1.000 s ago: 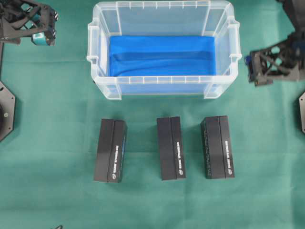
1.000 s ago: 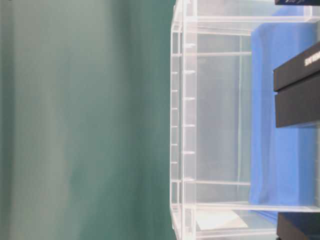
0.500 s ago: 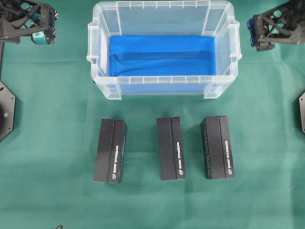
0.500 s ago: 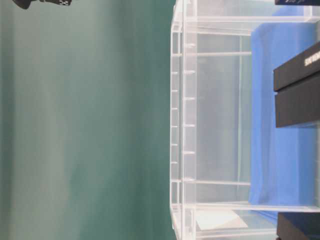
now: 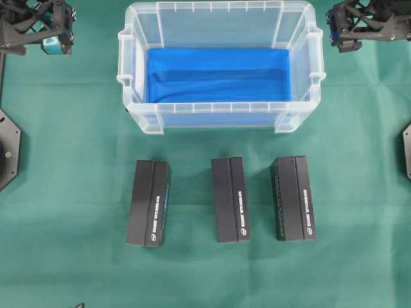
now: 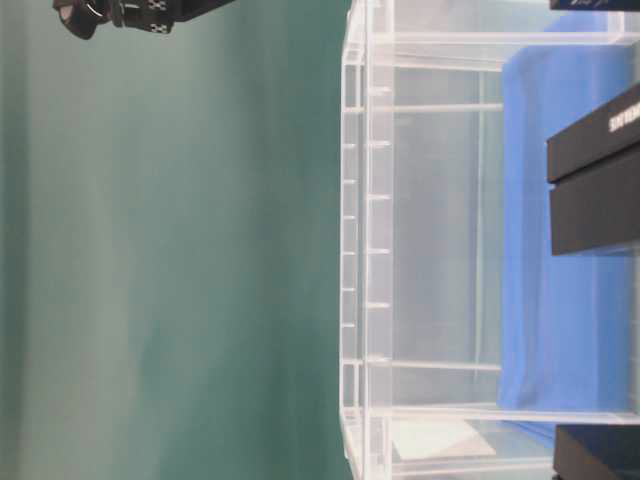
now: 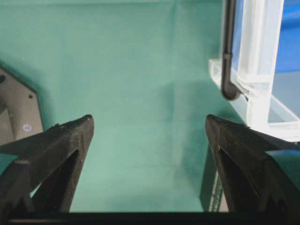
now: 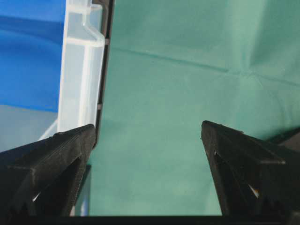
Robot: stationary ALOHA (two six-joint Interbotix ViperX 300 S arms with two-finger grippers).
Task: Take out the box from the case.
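Looking down from overhead, we're seeing the case [image 5: 221,115] at 12 o'clock on the green cloth [image 5: 64,160], w/ only the blue cloth [image 5: 218,74] lining its bottom & no box inside. Three black boxes are lying in a row at 6 o'clock, outside the case & well apart from it: left box [image 5: 149,203], middle box [image 5: 231,199], right box [image 5: 293,197]. We're holding the left gripper [image 5: 54,38] at approx 10 o'clock & the right gripper [image 5: 340,29] at approx 2 o'clock, each off beside the case, not over it. Both wrist views are showing jaws spread wide w/ nothing btwn them, just green cloth & a bit of case wall, so both are released & empty. Judging by that, we're reckoning the removal is done & nothing is left in the case to take out.
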